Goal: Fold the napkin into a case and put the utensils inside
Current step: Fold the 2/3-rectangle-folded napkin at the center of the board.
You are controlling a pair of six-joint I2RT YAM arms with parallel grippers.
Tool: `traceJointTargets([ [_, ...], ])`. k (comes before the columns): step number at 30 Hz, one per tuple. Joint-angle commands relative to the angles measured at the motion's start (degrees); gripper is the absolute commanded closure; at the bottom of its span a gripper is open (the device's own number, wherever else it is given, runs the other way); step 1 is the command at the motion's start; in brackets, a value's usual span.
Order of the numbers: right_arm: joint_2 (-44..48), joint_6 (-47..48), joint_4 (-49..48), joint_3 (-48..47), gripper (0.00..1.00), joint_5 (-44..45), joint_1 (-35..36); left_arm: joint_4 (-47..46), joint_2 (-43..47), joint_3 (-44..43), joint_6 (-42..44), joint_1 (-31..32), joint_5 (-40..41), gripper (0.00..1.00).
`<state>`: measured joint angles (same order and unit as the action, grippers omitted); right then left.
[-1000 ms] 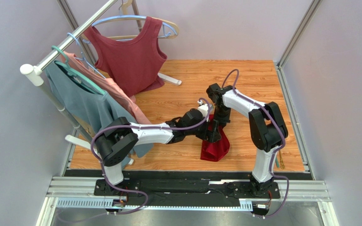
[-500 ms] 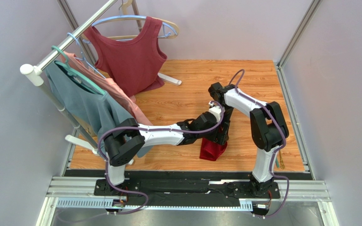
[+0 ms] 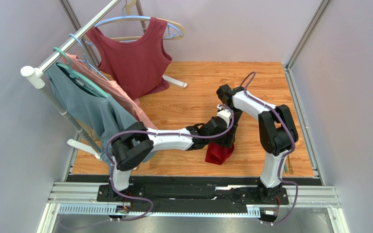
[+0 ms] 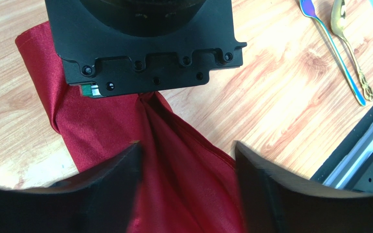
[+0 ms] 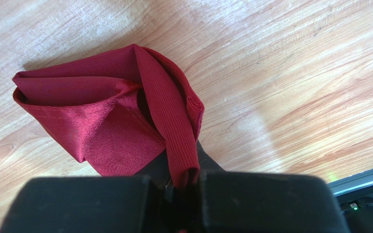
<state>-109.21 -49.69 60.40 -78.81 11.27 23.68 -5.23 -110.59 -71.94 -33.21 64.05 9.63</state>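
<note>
The crimson napkin (image 5: 105, 111) lies bunched and partly folded on the wooden table (image 3: 193, 102). One thick fold rises off the table into my right gripper (image 5: 187, 182), which is shut on it. My left gripper (image 4: 187, 145) is open, and the hanging cloth (image 4: 174, 160) runs between its two fingers (image 4: 105, 189) just below the right gripper's black body. In the top view the napkin (image 3: 218, 153) shows below both wrists. Two utensils, a gold spoon (image 4: 349, 43) and an iridescent piece (image 4: 330, 43), lie side by side near the table's right front edge (image 3: 288, 167). No finished case shows.
A clothes rack (image 3: 52, 56) fills the left and back. It carries a maroon sleeveless top (image 3: 135, 53), a teal shirt (image 3: 88, 104) and a pink garment (image 3: 120, 94). Its white foot (image 3: 174, 81) rests on the table. A metal rail (image 3: 193, 194) runs along the front edge.
My left arm has reached further right and nearer, bringing its fingers around the hanging cloth. The napkin has drawn into a smaller bunch. The right gripper keeps its hold.
</note>
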Motion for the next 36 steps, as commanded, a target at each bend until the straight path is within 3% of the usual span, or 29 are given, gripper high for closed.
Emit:
traceJointTargets([
  [1, 1.4, -1.0, 0.9, -1.7, 1.0, 1.3, 2.8, -1.6, -1.0, -0.6, 0.1, -0.8, -0.9, 0.36],
  [2, 1.1, -0.9, 0.9, -1.9, 1.0, 1.0, 2.8, -1.8, -1.1, -0.2, 0.0, -0.8, -1.0, 0.45],
  [6, 1.1, -0.8, 0.9, -2.1, 1.0, 1.0, 2.6, -2.2, -1.1, 0.5, -0.2, -0.7, -1.6, 0.5],
  [8, 1.2, -1.1, 0.9, -2.1, 0.98, 1.4, 2.7, -1.8, -1.6, 0.1, -0.3, -0.8, -1.9, 0.62],
  [10, 1.5, -0.8, 0.7, -2.0, 0.97, 1.3, 2.5, -1.9, -1.6, 0.2, -0.3, -0.9, -2.3, 0.64],
  [16, 1.6, 1.3, -0.5, -1.5, 0.9, -0.5, 1.5, -1.9, -0.3, 2.0, -1.8, -1.9, -4.1, 0.9],
  [17, 1.6, 2.4, -1.0, -1.5, 0.88, -1.2, 1.5, -2.3, -0.1, 2.6, -2.4, -2.7, -4.7, 0.99],
  [20, 2.2, 5.6, -2.1, -2.1, 0.67, -2.6, 1.3, -5.5, 0.6, 6.3, -3.9, -4.5, -9.3, 1.0],
  [21, 2.4, 6.1, -2.7, -2.3, 0.56, -2.7, 1.1, -7.8, 0.9, 7.2, -4.1, -4.9, -10.7, 1.0],
  [22, 2.7, 6.9, -3.0, -2.2, 0.53, -3.1, 1.0, -9.0, 1.5, 8.2, -4.3, -5.2, -12.2, 1.0],
  [30, 8.3, 16.4, -8.9, 0.7, 0.32, -9.1, -0.9, -20.8, 2.0, 15.9, -7.9, -8.5, -19.8, 1.0],
  [36, 10.6, 22.6, -13.0, 3.7, 0.28, -14.8, -3.1, -22.5, 3.3, 18.1, -8.6, -9.0, -20.8, 1.0],
])
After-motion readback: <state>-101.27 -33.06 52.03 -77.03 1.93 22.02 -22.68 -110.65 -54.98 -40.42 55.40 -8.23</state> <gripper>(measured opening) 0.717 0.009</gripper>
